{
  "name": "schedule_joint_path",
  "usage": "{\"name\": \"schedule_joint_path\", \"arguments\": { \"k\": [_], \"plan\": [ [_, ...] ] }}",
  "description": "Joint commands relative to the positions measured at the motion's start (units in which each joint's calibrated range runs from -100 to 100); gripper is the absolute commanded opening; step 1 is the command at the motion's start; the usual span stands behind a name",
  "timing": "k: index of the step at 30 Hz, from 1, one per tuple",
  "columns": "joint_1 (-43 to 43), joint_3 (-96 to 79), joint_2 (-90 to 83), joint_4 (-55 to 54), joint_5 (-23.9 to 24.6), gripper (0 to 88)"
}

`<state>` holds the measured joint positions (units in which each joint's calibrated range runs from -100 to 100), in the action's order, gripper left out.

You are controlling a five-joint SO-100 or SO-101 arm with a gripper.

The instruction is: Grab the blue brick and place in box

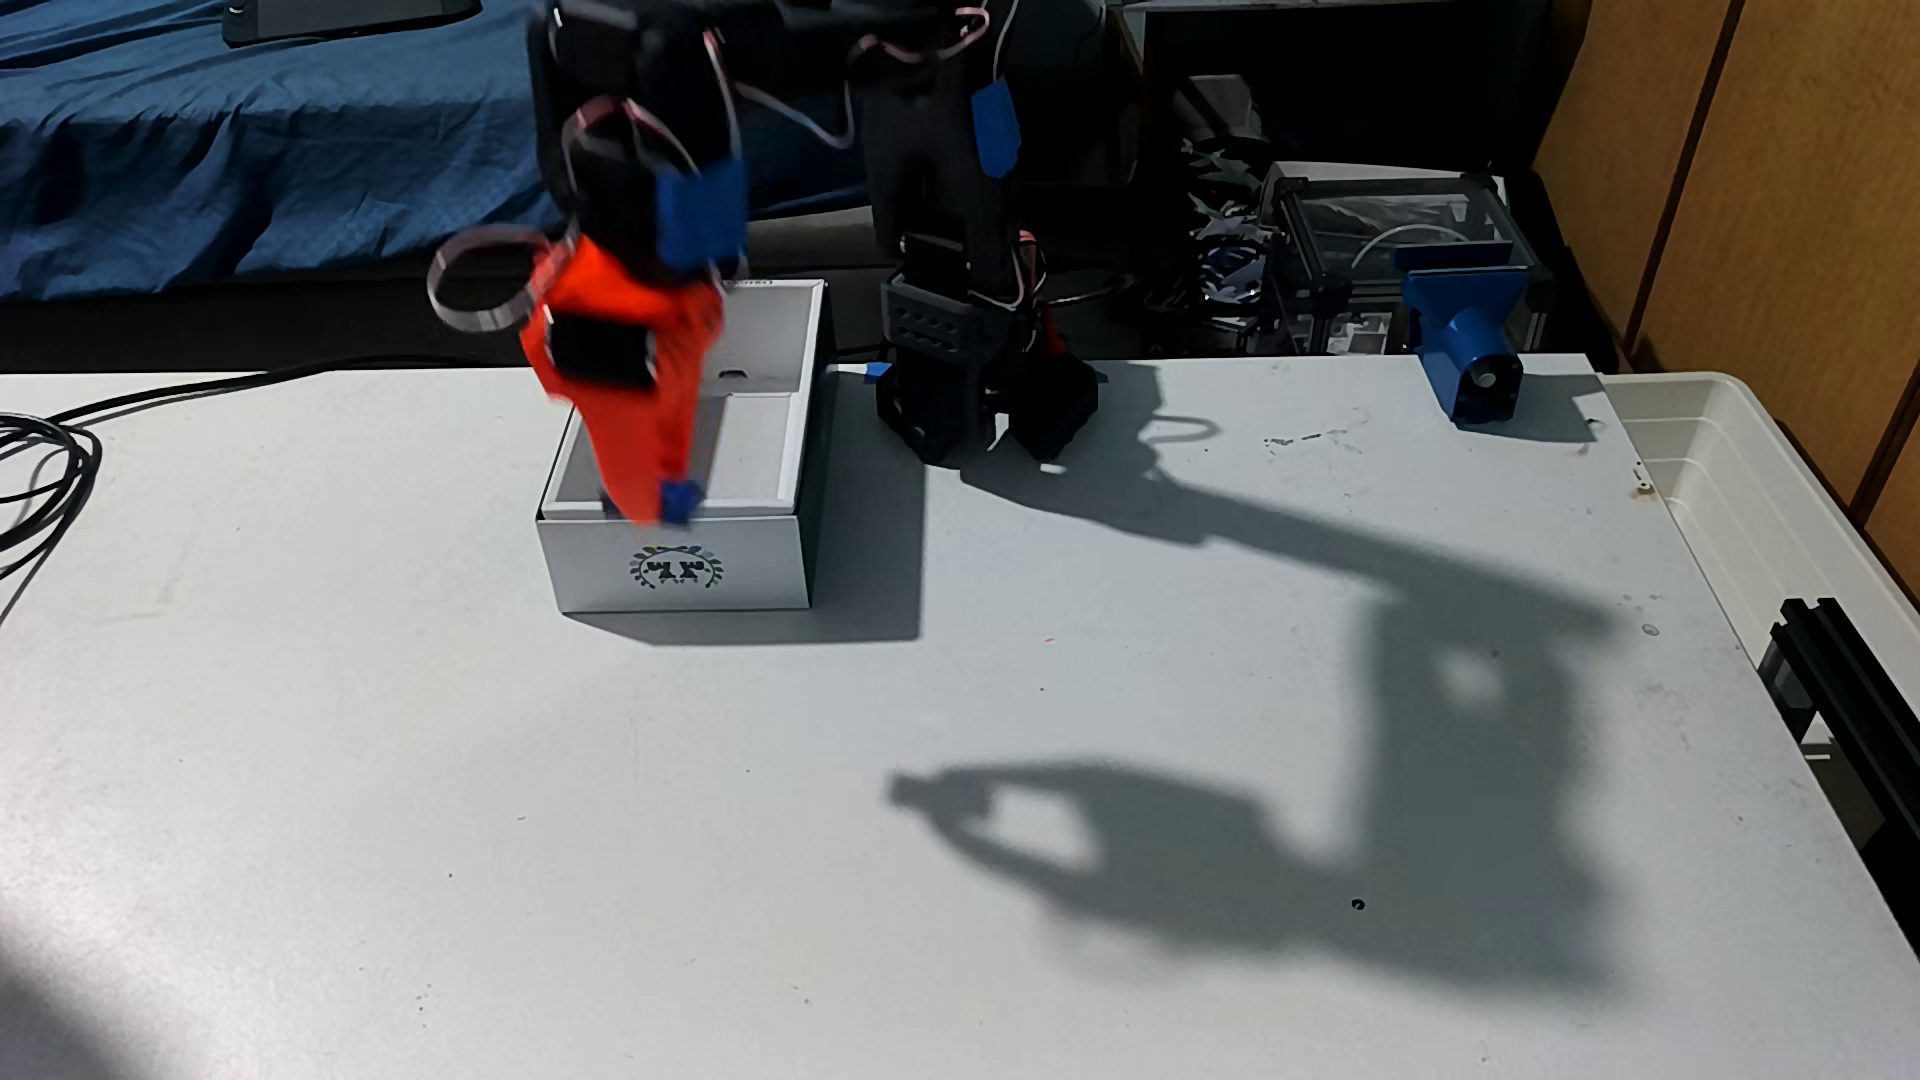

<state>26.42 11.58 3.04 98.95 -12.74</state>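
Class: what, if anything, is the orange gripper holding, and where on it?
The orange gripper pinches a tiny dark-blue plastic brick at its fingertips, over the white cardboard box; blur hides which faces.

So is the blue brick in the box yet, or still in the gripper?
Still in the gripper: the blue brick sits at its orange tips, at the box front rim, not on the floor inside.

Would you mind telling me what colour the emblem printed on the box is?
Dark, nearly black, a wreath emblem on the white box; seen in the fixed view.

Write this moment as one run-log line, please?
phase: placing | gripper: shut on blue brick, tips over near end of box | brick: not yet released
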Motion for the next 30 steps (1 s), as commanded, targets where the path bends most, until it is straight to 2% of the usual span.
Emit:
{"name": "schedule_joint_path", "arguments": {
  "k": [1, 12, 21, 30],
  "plan": [
    [5.38, -5.99, -8.75, 0.54, -3.71, 0.9],
    [16.08, -29.41, -26.0, -2.82, -10.76, 1.0],
    [16.74, -55.68, -40.71, -19.02, -10.91, 1.0],
    [18.75, -67.03, -49.34, -23.5, -11.02, 1.0]
  ]
}}
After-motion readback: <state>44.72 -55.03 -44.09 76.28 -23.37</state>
